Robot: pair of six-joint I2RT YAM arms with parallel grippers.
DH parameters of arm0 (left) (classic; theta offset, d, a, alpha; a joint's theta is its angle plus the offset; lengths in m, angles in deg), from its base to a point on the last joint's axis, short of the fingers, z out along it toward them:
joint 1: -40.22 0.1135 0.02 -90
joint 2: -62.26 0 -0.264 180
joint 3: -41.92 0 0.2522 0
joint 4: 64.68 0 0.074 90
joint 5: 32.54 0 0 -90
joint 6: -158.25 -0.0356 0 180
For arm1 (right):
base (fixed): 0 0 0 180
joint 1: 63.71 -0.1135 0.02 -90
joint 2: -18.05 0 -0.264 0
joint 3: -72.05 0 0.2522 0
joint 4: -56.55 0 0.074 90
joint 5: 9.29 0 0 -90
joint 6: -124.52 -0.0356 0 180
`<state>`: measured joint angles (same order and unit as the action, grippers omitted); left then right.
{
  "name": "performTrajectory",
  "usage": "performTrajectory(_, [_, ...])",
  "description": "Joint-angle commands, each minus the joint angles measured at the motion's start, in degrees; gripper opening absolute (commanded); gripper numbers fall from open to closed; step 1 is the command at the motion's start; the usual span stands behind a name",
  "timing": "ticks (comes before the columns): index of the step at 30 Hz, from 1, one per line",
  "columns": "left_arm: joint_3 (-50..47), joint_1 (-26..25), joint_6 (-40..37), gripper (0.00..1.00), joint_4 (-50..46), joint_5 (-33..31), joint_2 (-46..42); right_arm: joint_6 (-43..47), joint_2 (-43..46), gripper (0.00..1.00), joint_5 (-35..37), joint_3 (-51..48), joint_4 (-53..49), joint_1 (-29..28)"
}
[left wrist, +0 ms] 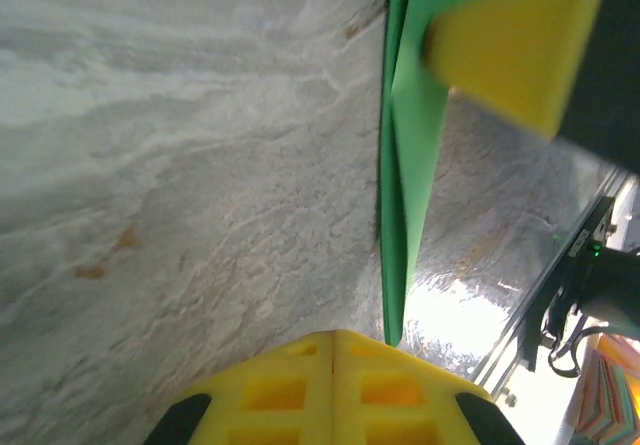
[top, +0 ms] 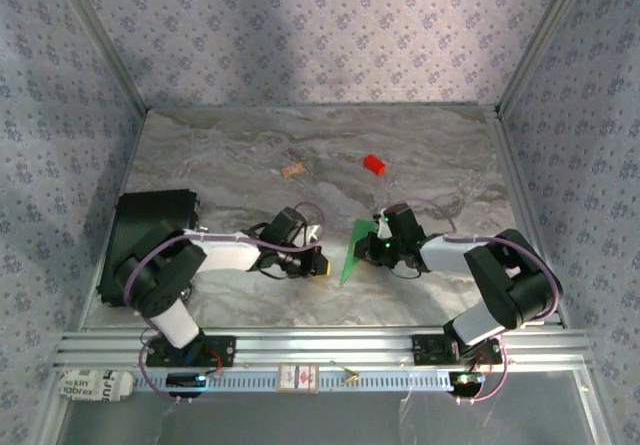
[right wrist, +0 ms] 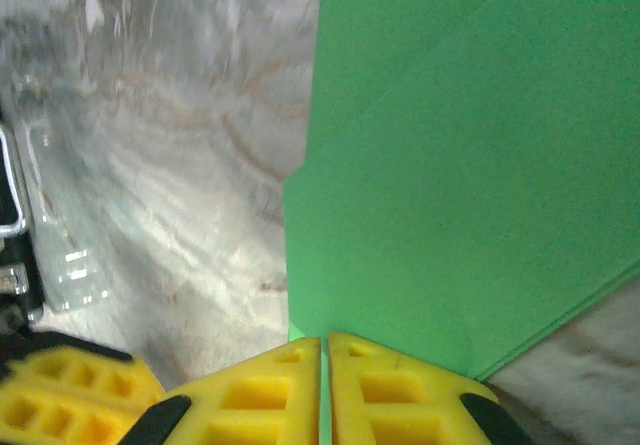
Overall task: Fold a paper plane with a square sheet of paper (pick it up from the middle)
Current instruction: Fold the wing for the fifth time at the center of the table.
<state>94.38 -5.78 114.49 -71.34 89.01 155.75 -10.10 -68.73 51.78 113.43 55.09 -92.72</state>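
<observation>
The green paper (top: 353,253) stood on edge near the middle of the worktop (top: 240,165), between the two arms and toward the near side, and from above it showed as a narrow, pointed wedge with its tip aimed at the near edge. In the right wrist view the green paper (right wrist: 470,165) spread out as a broad folded sheet of overlapping layers, with a diagonal edge crossing its upper part and a stack of edges along its lower right side. The right claw (right wrist: 325,365) was slightly open at it, its yellow fingers (right wrist: 400,395) a little apart with the lower margin of the sheet showing between them. In the overhead view the right claw (top: 372,248) sat against the right side of the wedge. In the left wrist view the green paper (left wrist: 405,165) ran as a thin upright strip tapering downward, and its tip ended just above the left claw (left wrist: 333,365), whose yellow pads were shut against each other with nothing visible between them. From overhead the left claw (top: 322,263) lay just beside the left side of the paper. Farther back on the worktop, well apart from the paper, lay a small red block (top: 374,164) and a tan cork-like piece (top: 293,171). A black box (top: 150,230) sat at the left edge.
</observation>
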Motion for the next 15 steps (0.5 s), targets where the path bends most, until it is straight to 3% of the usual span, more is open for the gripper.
performTrajectory(1, [-1.3,1.3,1.3,0.0,0.0,-2.7,-3.6,3.2,1.0,0.12,-4.5,-1.0,-3.1,-1.5])
performTrajectory(8, [0.1,2.3,1.5,0.06,0.0,-0.1,-2.6,4.1,9.6,0.14,-2.3,-1.5,-5.3,-1.4])
performTrajectory(15, [3.2,1.9,3.7,0.22,3.3,4.7,1.9,2.0,19.8,0.17,5.6,-5.1,-13.2,4.9])
